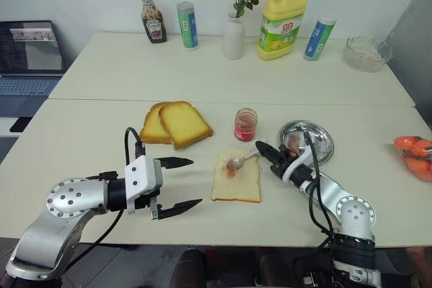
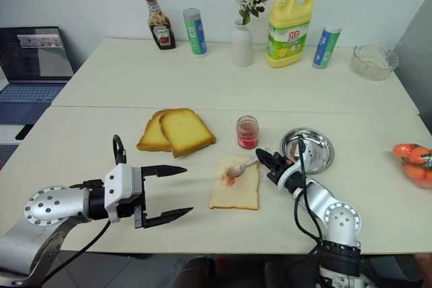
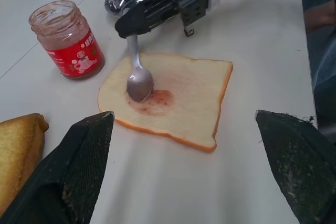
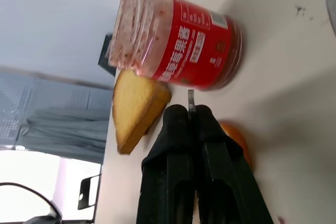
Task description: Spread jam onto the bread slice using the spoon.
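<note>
The pale bread slice (image 1: 237, 179) lies flat near the table's front edge, with a pinkish jam smear (image 3: 157, 99) near its middle. My right gripper (image 1: 262, 151) is shut on the handle of the silver spoon (image 1: 239, 160), whose bowl (image 3: 139, 83) rests on the bread beside the smear. The open jam jar (image 1: 246, 125) with a red label stands just behind the bread. My left gripper (image 1: 183, 183) is open, hovering left of the bread with nothing between its fingers.
Two golden toasted slices (image 1: 175, 124) lie left of the jar. A round steel dish (image 1: 314, 139) sits to the right of the jar, behind my right arm. Bottles, a vase (image 1: 233, 37) and a glass bowl (image 1: 367, 52) line the far edge. Orange items (image 1: 415, 154) lie far right.
</note>
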Robot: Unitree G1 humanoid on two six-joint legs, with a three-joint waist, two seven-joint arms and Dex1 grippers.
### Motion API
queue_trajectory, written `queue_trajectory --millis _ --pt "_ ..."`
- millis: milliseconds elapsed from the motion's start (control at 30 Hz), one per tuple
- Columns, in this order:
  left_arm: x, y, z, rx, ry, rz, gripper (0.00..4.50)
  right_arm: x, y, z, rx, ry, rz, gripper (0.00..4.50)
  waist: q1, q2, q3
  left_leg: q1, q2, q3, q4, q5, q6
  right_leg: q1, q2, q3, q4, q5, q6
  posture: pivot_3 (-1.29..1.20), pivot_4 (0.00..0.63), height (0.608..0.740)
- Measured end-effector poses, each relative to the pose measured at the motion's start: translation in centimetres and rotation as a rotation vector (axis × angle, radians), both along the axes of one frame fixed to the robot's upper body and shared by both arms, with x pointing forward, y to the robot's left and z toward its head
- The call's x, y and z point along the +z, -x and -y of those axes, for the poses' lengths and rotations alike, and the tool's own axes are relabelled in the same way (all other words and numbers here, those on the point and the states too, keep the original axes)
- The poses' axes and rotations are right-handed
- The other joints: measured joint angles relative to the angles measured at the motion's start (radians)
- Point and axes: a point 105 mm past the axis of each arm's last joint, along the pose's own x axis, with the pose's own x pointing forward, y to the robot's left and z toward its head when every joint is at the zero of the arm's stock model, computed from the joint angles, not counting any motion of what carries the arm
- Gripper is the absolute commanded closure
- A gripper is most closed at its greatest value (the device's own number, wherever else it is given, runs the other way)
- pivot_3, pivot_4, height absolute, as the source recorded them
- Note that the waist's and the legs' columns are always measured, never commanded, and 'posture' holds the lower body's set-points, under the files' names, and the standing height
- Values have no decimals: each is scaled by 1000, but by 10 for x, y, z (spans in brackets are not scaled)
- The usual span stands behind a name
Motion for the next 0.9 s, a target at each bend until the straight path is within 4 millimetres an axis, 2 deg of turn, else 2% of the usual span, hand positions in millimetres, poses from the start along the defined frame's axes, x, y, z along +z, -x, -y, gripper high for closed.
queue_trajectory --millis 133,233,667,733,900 --pt "0 0 0 0 -1 0 0 -2 11 1 69 17 5 4446 -1 0 0 0 0 0 0 0 0 0 0 0 0 0 0 0 150 740" --pt "0 0 0 0 -2 0 0 -2 11 -1 83 42 26 4446 -1 0 0 0 0 0 0 0 0 0 1 0 0 0 0 0 150 740" --pt "-1 -1 0 2 -9 4 0 3 -18 8 -105 1 48 4446 -1 0 0 0 0 0 0 0 0 0 0 0 0 0 0 0 150 740" --pt "-1 -1 0 2 -10 4 0 3 -15 7 -81 1 43 4446 -1 0 0 0 0 0 0 0 0 0 0 0 0 0 0 0 150 740" --pt "-1 -1 0 2 -10 3 0 -1 7 2 61 23 42 4446 -1 0 0 0 0 0 0 0 0 0 0 0 0 0 0 0 150 740"
